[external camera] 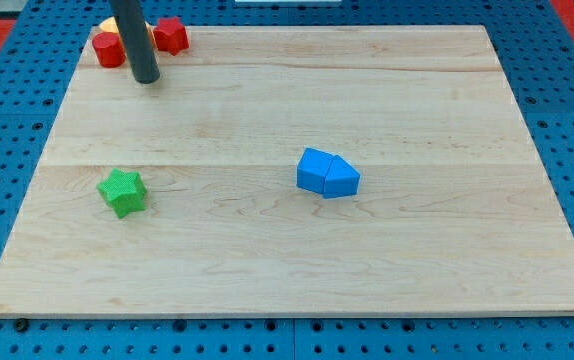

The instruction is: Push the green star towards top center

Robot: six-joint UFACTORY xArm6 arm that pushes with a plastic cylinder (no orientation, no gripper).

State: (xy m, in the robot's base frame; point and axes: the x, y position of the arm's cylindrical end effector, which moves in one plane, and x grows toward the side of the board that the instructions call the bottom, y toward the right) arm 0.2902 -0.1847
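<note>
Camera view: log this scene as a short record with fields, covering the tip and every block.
tip: my tip near the view's top left, far from the green star
green star: left of centre, lower half, alone
blue blocks: two touching, right of centre
red blocks: and at the top left, either side of the rod
yellow block: partly hidden behind the rod
board: wooden

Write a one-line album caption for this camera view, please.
My tip rests near red blocks at top left, far from the green star.
</note>
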